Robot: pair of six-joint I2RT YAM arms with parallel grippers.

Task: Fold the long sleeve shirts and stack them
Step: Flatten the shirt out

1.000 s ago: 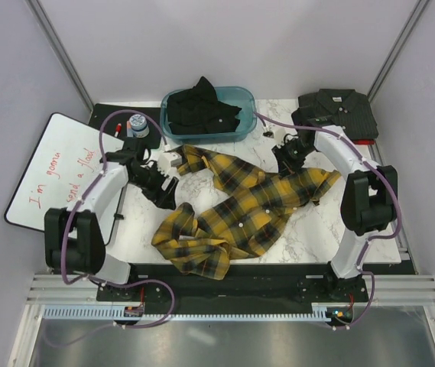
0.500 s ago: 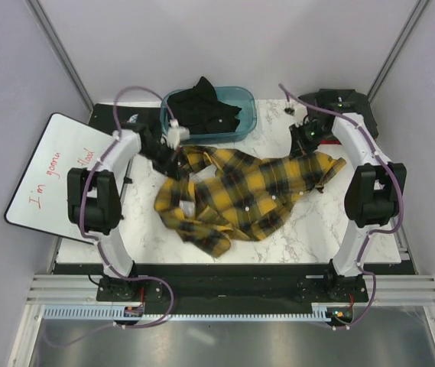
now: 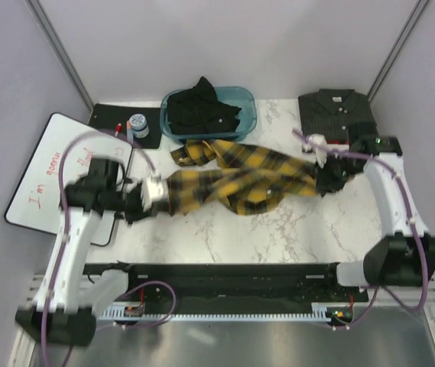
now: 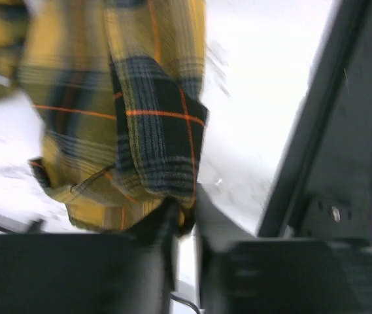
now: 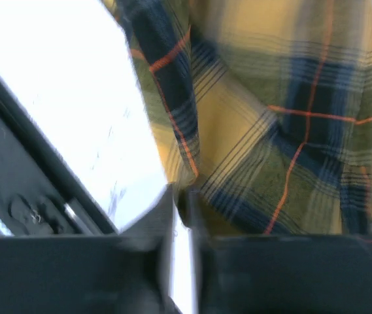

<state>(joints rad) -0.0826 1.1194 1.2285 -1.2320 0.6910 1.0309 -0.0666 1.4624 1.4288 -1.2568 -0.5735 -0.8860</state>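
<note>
The yellow-and-black plaid shirt [image 3: 240, 180], crossed by thin red lines, is bunched into a long band stretched left to right across the marble surface [image 3: 278, 225]. The dark charcoal shirt [image 3: 338, 115] lies folded flat at the far right corner. The black shirt [image 3: 200, 111] sits heaped in the teal bin [image 3: 249, 116].

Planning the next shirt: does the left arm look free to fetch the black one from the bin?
Probably not: the left gripper is shut on the plaid shirt, though the black shirt lies uncovered.

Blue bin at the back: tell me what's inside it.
A crumpled black shirt fills the bin, peaking above its rim. Whatever lies beneath the shirt, including the bin's floor, is covered.
</note>
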